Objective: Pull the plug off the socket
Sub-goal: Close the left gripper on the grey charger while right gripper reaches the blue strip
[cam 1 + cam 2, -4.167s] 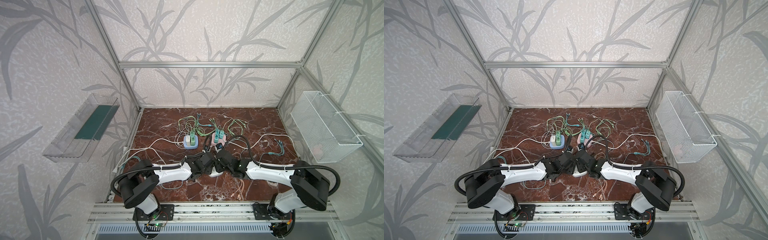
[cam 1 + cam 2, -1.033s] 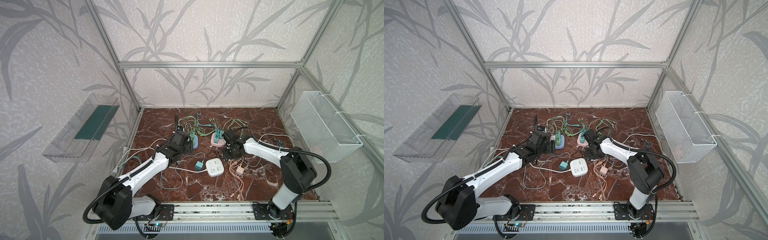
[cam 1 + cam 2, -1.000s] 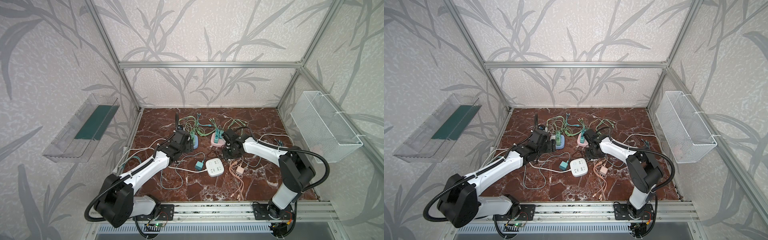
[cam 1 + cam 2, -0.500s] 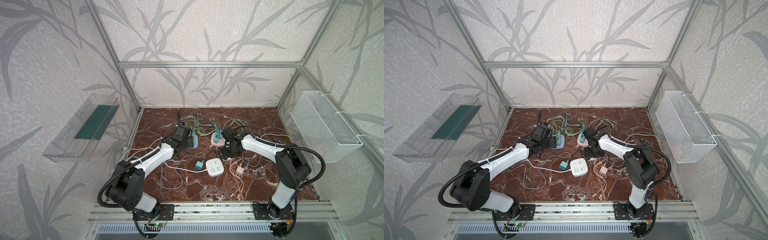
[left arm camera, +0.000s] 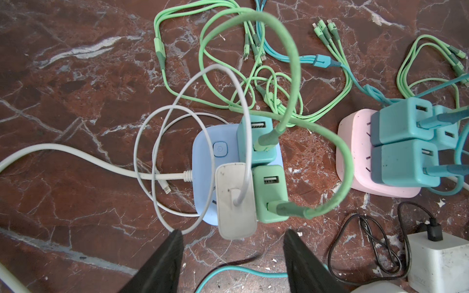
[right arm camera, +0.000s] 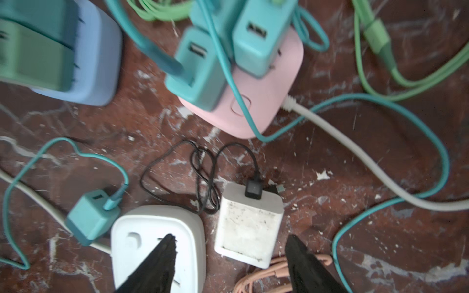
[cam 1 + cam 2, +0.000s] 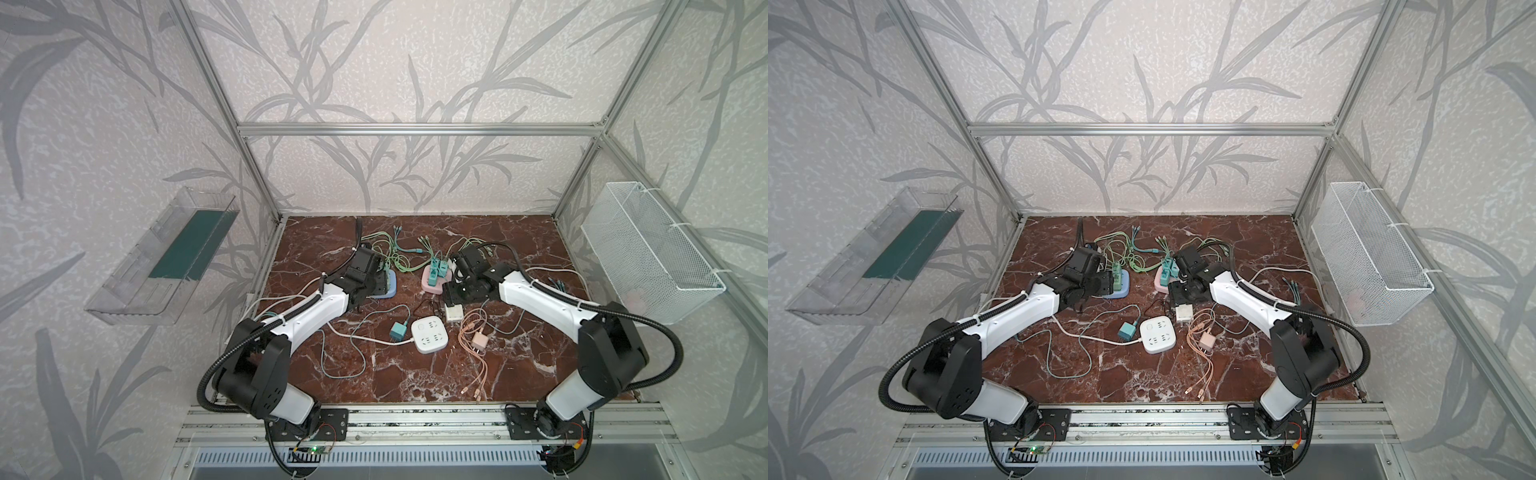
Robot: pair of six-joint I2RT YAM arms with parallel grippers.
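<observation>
Snagging risk: the green cable (image 5: 294, 76) arches near the white plug (image 5: 236, 200), and its own thin white lead loops round the block; a straight pull could catch either loop and drag the tangle along.
Lifting risk: the blue socket (image 5: 203, 162) lies loose on the floor. Unless something pins it, I'd expect the whole block to rise with the plug instead of letting go.
Wrong-grab risk: the green plugs (image 5: 271, 192) sit touching the white plug, so fingers closing off-centre may pinch two bodies at once.
Left arm: the left gripper (image 5: 233, 243) has its fingers spread wide and empty, tips just short of the white plug.
Right arm: the right gripper (image 6: 229, 253) also has its fingers apart and clamps nothing, above the white charger brick (image 6: 250, 223) and white power strip (image 6: 157, 243). The pink socket (image 6: 253, 101) and its teal plugs (image 6: 198, 68) are just ahead.
Task's thing: seated in the blue socket, on the left arm's side, near the pink one.
Surface: dark red marble floor (image 7: 498, 374), white-veined, flecked and littered with cables.
Room: aluminium frame (image 7: 415, 129), leaf-print wallpaper (image 7: 415, 62), a wire basket (image 7: 648, 253) and a clear tray (image 7: 166, 257) on opposite walls.
</observation>
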